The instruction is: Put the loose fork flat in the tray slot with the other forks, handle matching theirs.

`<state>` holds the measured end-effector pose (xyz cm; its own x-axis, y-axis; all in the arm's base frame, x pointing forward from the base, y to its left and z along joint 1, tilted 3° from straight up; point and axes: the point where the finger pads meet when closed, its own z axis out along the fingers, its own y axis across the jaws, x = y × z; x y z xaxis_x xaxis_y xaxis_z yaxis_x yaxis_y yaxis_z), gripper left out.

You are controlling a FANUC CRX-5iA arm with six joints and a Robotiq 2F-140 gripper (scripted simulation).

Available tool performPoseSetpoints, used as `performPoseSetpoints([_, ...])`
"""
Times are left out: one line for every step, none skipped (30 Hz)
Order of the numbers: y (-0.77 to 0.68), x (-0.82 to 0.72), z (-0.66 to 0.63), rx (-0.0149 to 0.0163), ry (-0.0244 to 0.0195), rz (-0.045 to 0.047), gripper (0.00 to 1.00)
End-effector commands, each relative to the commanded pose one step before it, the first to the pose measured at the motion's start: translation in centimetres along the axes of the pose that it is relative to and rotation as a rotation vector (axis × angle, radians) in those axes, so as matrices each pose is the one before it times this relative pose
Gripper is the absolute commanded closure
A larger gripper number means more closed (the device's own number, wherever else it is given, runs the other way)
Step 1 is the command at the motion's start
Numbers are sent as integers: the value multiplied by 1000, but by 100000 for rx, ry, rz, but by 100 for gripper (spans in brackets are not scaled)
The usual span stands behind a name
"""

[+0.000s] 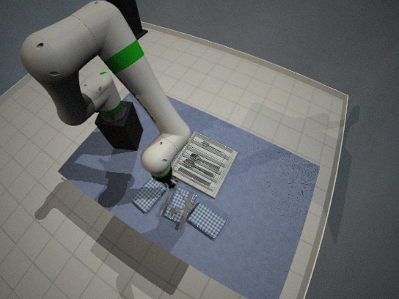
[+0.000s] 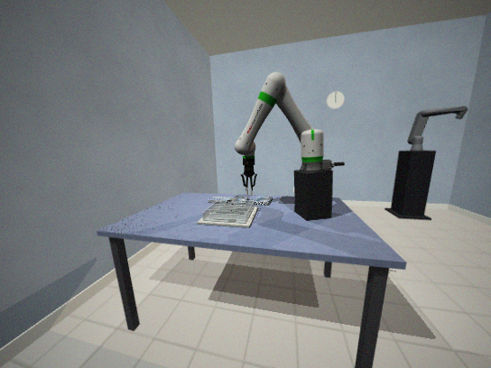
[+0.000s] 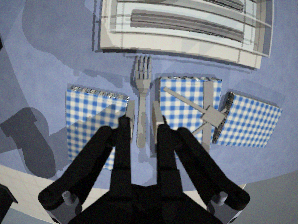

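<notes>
The loose fork [image 1: 166, 199] lies flat on the blue table between two checked napkins. In the wrist view the fork [image 3: 141, 92] points its tines at the tray. The white cutlery tray [image 1: 203, 163] holds several pieces in long slots, with fork tines showing in a middle slot [image 1: 194, 158]. It also shows in the wrist view [image 3: 186, 10] and the side view [image 2: 227, 214]. My gripper [image 3: 143, 109] hangs a little above the fork's handle, fingers narrowed but apart, one on each side of the handle and holding nothing. It also shows in the top and exterior views [image 1: 169, 182] [image 2: 249, 184].
Three blue-checked napkins [image 1: 148, 194] [image 1: 180, 205] [image 1: 207, 220] lie in a row in front of the tray. Two crossed utensils [image 3: 206, 112] rest on the middle one. The robot's black base [image 1: 119, 130] stands behind left of the tray.
</notes>
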<state>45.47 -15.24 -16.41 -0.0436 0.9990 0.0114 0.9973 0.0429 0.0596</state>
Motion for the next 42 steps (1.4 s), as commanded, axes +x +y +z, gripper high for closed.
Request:
performPoseSetpoints([-37, -169, -1, 496, 856, -57, 83])
performPoseSetpoints([0, 0, 0, 0, 0, 0, 83])
performPoseSetpoints([0, 0, 0, 0, 0, 0, 83])
performPoseSetpoints([0, 0, 0, 0, 0, 0, 83])
performPoseSetpoints([0, 0, 0, 0, 0, 0, 83])
performPoseSetpoints([0, 0, 2, 0, 0, 0, 83])
performPoseSetpoints([0, 0, 4, 0, 0, 0, 83])
performPoseSetpoints([0, 0, 8, 0, 1, 0, 83])
performPoseSetpoints([0, 0, 13, 0, 1, -1, 83])
performPoseSetpoints([0, 0, 18, 0, 2, -1, 83])
performPoseSetpoints([0, 0, 24, 0, 2, -1, 83])
performPoseSetpoints([0, 0, 31, 0, 3, -1, 83])
performPoseSetpoints([0, 0, 39, 0, 3, -2, 83])
performPoseSetpoints([0, 0, 0, 0, 0, 0, 83])
performPoseSetpoints([0, 0, 0, 0, 0, 0, 83])
performPoseSetpoints([0, 0, 46, 0, 4, -2, 83])
performPoseSetpoints([0, 0, 55, 0, 5, -2, 83])
performPoseSetpoints([0, -1, 63, 0, 5, -3, 83])
performPoseSetpoints([0, -1, 71, 0, 6, -3, 83])
performPoseSetpoints([0, -1, 80, 0, 6, -3, 83])
performPoseSetpoints([0, -1, 88, 0, 1, -1, 83])
performPoseSetpoints([0, -1, 96, 0, 0, 0, 83])
performPoseSetpoints([0, -1, 104, 0, 0, 0, 83])
performPoseSetpoints([0, -1, 112, 0, 0, 0, 83])
performPoseSetpoints([0, -1, 119, 0, 0, 0, 83])
performPoseSetpoints([0, -1, 126, 0, 0, 0, 83])
performPoseSetpoints([0, -1, 132, 0, 0, 0, 83])
performPoseSetpoints([-1, -1, 138, 0, 0, 0, 83])
performPoseSetpoints([0, -1, 143, 0, 0, 0, 83])
performPoseSetpoints([0, -1, 147, 0, 0, 0, 83])
performPoseSetpoints([0, 0, 0, 0, 0, 0, 83])
performPoseSetpoints([0, 0, 0, 0, 0, 0, 83])
performPoseSetpoints([0, -1, 152, 0, 0, 0, 83])
performPoseSetpoints([0, -1, 155, 0, 0, 0, 83])
performPoseSetpoints([0, -1, 157, 0, 0, 0, 83])
performPoseSetpoints([-1, -1, 159, 0, 0, 0, 83])
performPoseSetpoints([0, -1, 160, 0, 0, 0, 83])
performPoseSetpoints([0, -1, 161, 0, 0, 0, 83])
performPoseSetpoints([-1, -1, 161, 0, 0, 0, 83])
performPoseSetpoints([0, -1, 159, 0, 0, 0, 83])
performPoseSetpoints([0, -1, 158, 0, 0, 0, 83])
performPoseSetpoints([-1, -1, 156, 0, 0, 0, 83])
